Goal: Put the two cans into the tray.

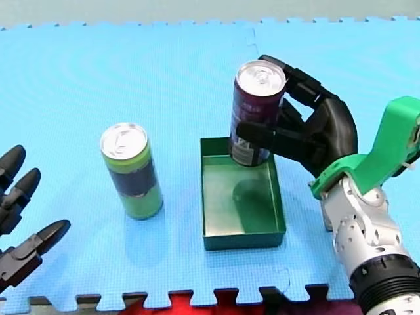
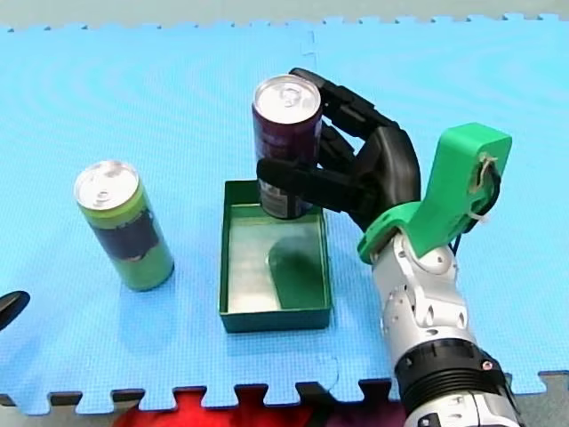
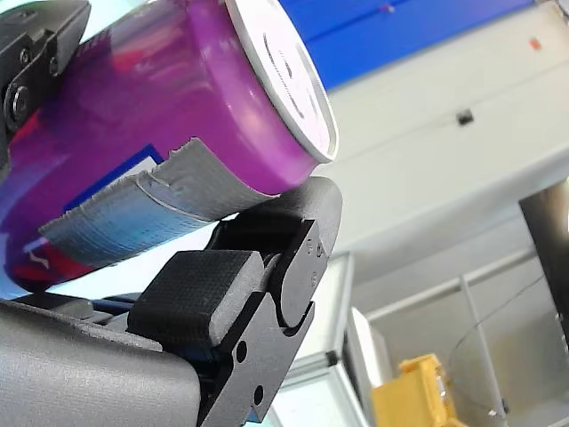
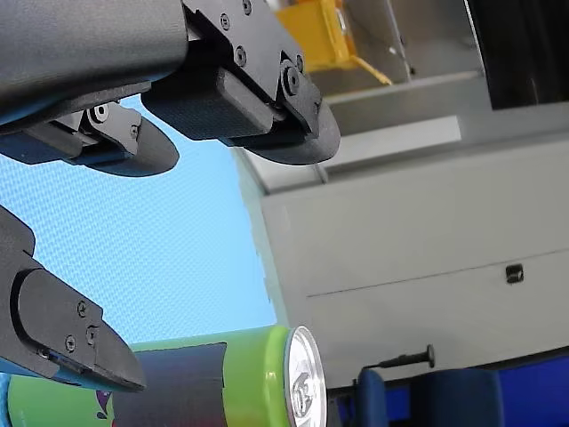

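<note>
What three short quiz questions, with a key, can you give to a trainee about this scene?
1. True or false: the green can is already inside the green tray.
2. Which robot hand grasps the purple can above the tray's far end? A) left B) right C) neither
3. Fill in: the left robot hand, at the near left edge of the blue mat, holds ____.

Key:
1. False. It stands upright on the mat, left of the tray.
2. B, the right robot hand.
3. nothing
</note>
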